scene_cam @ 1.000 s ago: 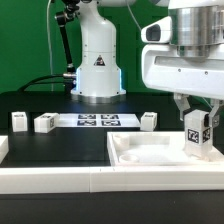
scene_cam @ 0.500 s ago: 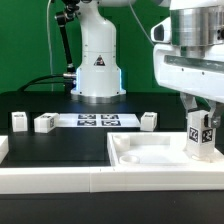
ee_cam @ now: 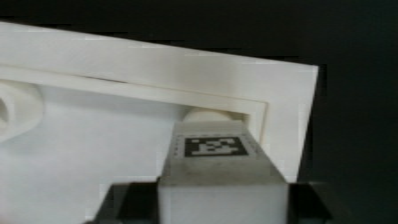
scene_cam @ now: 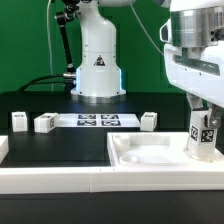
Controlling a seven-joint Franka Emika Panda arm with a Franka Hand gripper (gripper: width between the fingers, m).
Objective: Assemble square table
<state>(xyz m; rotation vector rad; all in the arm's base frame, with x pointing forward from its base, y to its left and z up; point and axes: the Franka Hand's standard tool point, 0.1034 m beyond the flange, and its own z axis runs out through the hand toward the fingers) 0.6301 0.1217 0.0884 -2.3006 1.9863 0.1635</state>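
Observation:
The white square table top lies at the front on the exterior view's right, its raised rim up. My gripper is shut on a white tagged leg, which it holds upright over the top's corner on that side. Whether the leg's lower end touches the top I cannot tell. In the wrist view the leg runs out from between the dark fingers toward a corner of the table top. Three more legs lie on the black surface.
The marker board lies flat in front of the robot's white base. A long white rail edges the front of the black work surface. A white piece sits at the exterior view's left edge.
The gripper has carried the leg a little toward the exterior view's right, over the table top's corner. Everything else is still.

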